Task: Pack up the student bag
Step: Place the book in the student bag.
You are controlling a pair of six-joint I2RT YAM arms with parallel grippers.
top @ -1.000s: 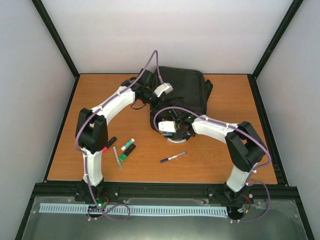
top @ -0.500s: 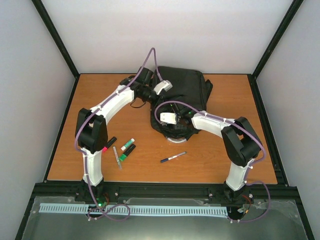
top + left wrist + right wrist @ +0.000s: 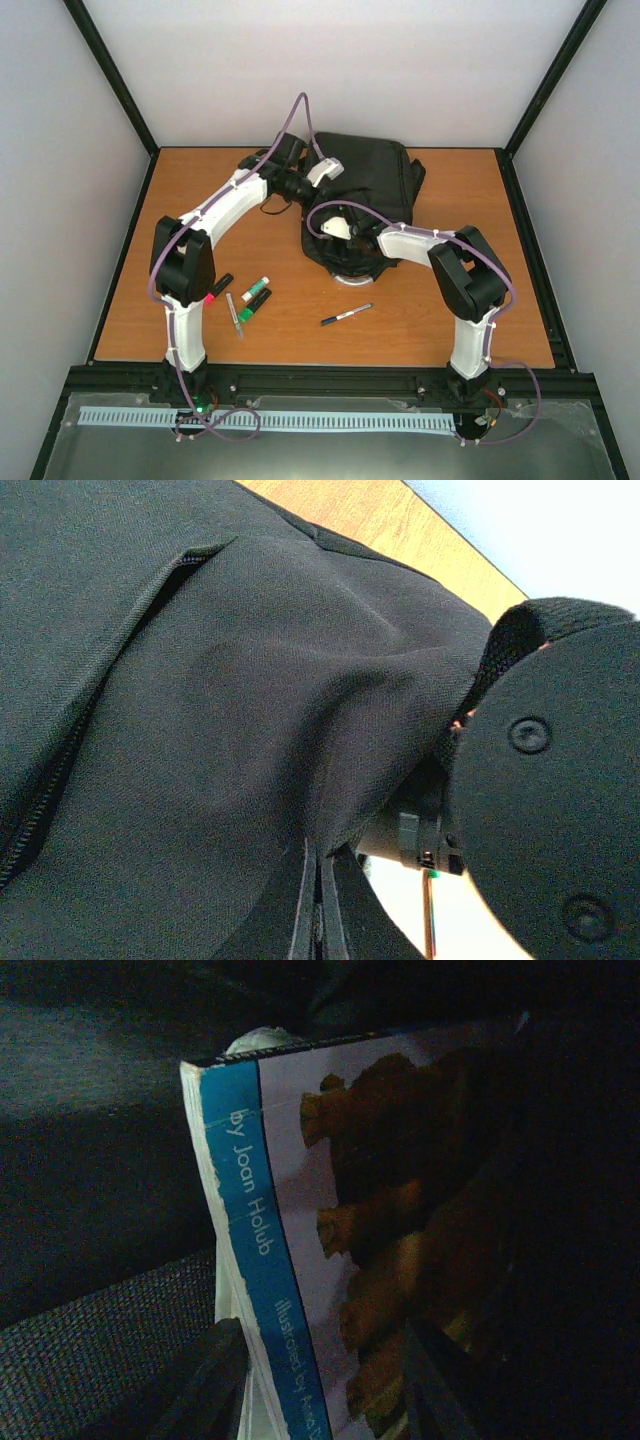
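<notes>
Overhead, the student bag (image 3: 375, 175) lies far-centre on the table (image 3: 200, 200), the right arm (image 3: 410, 240) reaching deeper into it than a second ago. Wrist view: the left gripper (image 3: 318, 880) is clamped on the bag's fabric. Inside the bag, the right gripper (image 3: 320, 1360) straddles a blue-spined book (image 3: 300, 1160), grip uncertain.

- The student bag (image 3: 372, 172) is a large black backpack of soft fabric, lying flat at the far middle of the worktop (image 3: 200, 200).
- Up close its cloth (image 3: 200, 730) is creased and bulging, with a zip line along one panel.
</notes>
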